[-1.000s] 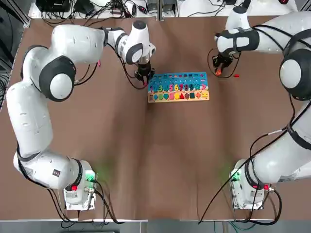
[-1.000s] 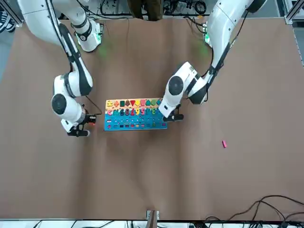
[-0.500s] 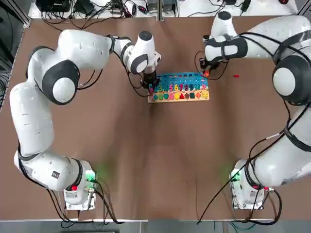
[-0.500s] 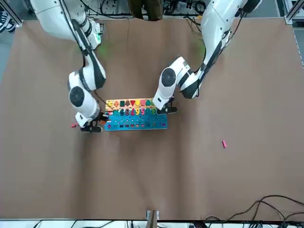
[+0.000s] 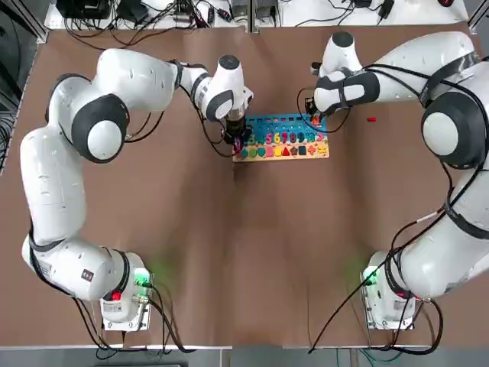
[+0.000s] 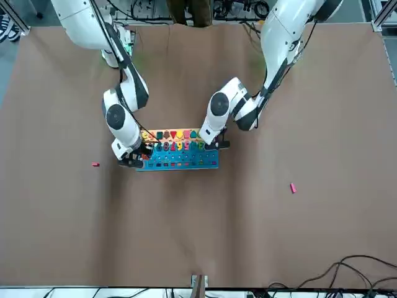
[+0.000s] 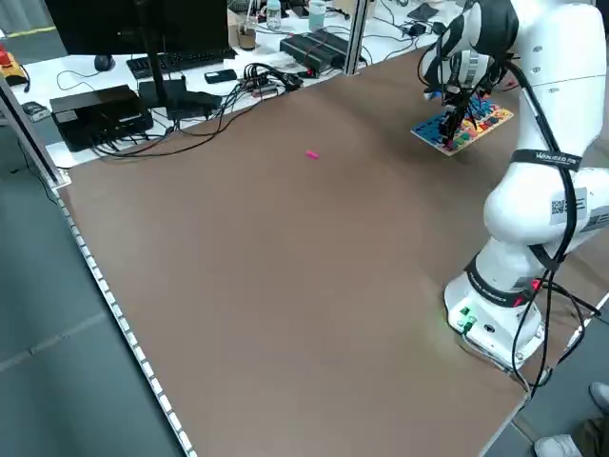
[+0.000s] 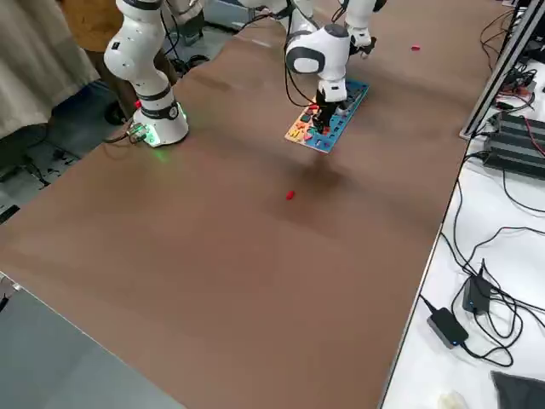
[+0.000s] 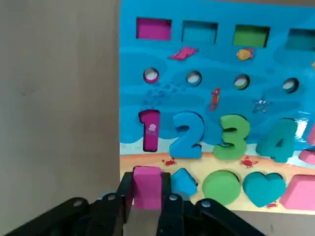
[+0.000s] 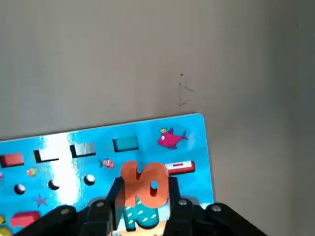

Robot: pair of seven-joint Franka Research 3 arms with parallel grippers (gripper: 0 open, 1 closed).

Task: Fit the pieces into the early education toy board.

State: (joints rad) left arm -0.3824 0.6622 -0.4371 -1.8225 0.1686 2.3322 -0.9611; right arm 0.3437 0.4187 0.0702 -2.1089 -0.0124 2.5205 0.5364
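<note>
Light is even and bright, falling from overhead; soft short shadows sit just beside the early education toy board [image 5: 281,138] on the matte brown desk [image 5: 244,252]. White glare streaks the board's glossy blue top in the right wrist view, whose near foreground blurs slightly.

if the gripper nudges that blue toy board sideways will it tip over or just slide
Probably slide: the toy board lies flat and low on the table, so tipping seems unlikely. It looks rigid, likely wood, and fairly light, so a nudge might skew it.
</note>
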